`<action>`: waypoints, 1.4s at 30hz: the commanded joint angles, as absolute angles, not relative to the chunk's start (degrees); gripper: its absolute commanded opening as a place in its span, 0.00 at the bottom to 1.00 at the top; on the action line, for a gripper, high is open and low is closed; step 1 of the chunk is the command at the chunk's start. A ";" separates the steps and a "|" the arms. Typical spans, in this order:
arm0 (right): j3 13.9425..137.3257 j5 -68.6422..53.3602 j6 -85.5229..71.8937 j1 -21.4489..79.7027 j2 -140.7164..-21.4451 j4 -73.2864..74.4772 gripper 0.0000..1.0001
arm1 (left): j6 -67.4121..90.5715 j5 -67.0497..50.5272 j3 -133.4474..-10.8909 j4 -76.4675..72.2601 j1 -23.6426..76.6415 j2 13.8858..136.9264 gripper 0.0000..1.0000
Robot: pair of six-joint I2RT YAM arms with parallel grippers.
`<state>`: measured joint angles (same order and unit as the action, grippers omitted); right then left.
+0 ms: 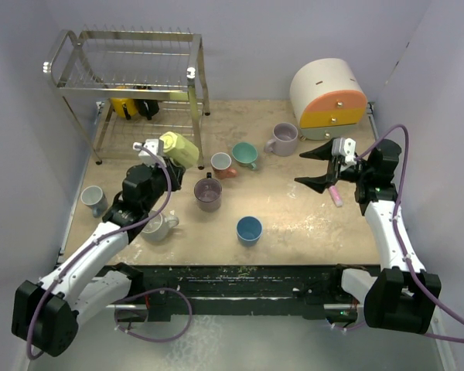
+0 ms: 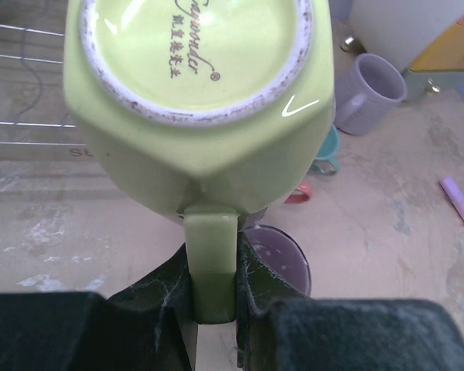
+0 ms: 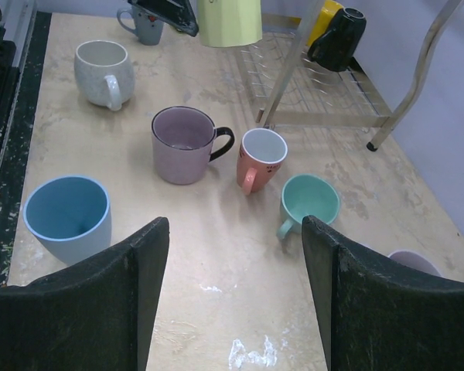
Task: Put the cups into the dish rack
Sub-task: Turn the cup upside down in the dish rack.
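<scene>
The left claw (image 2: 213, 297) is clamped on the handle of the pale green cup (image 2: 201, 131), the cup's base turned back toward the wrist; the dish rack (image 1: 124, 73) lies just beyond and to the left, its lower tier (image 2: 31, 124) beside the cup, so this arm is far the nearer. A yellow cup (image 1: 124, 104) and a black cup (image 1: 148, 104) sit at the back of that tier; the rack's front right post (image 1: 196, 116) stands close by and could be clipped; the right claw (image 1: 322, 166) hangs wide and empty, well apart, other cups loose on the bench (image 1: 309, 224).
</scene>
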<state>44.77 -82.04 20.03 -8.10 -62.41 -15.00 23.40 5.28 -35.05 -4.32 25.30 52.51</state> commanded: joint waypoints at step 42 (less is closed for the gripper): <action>48.08 -81.99 25.44 -8.17 -63.55 -10.67 0.72 | 24.76 -12.22 -69.85 -30.89 2.02 110.58 0.00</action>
<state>45.32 -81.95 23.94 -8.10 -63.75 -11.51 29.34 -8.80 -62.00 -27.53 2.57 108.47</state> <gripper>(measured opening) 0.719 0.220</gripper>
